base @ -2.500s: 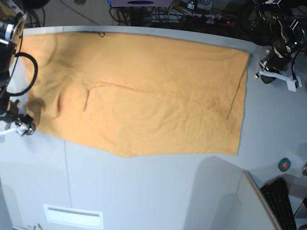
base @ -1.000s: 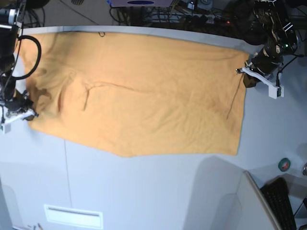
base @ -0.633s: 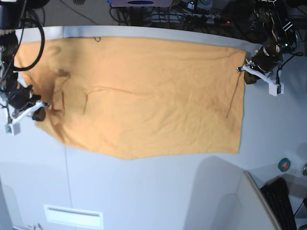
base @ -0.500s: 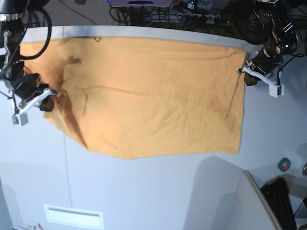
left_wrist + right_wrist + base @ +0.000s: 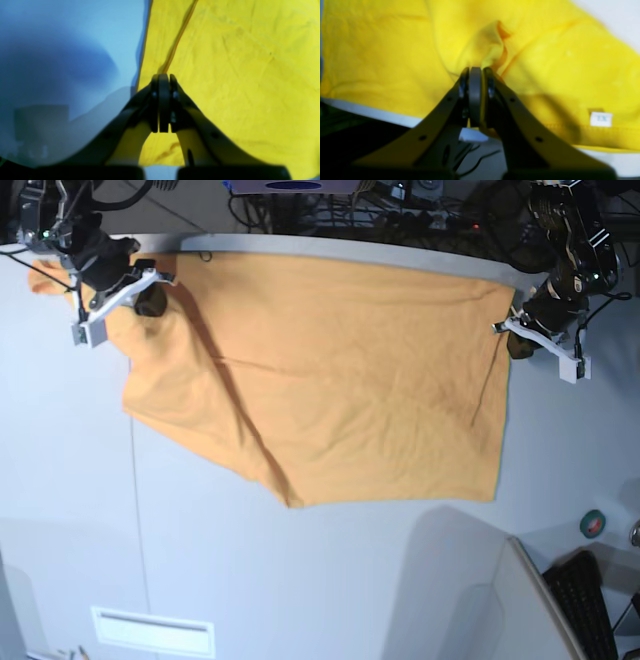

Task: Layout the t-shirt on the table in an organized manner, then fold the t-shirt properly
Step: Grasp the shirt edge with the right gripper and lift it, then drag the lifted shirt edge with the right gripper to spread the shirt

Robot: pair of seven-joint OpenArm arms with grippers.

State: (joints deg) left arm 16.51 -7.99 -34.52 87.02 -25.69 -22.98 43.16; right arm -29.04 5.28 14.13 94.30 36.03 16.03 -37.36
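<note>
Left wrist view: I see the left gripper at centre frame, jaws pressed together. Its tips are at the edge of the shirt, beside a hem seam running to the top of the frame. I cannot tell whether cloth is pinched between them. The shirt fills the right half of the frame; bare worktop fills the left, with a dark shadow across it.

Right wrist view: the right gripper is at centre, jaws clamped on a raised fold of the shirt, which bunches up just above the tips. A small white label shows near the hem at lower right. The worktop shows at upper right.

Base view: the shirt lies spread across the upper middle of the worktop. The right gripper is at upper left, holding the shirt's corner lifted, with a diagonal crease running down to the lower edge. The left gripper is at upper right, at the shirt's right edge. A slot plate sits at lower left, and a keyboard at lower right.
</note>
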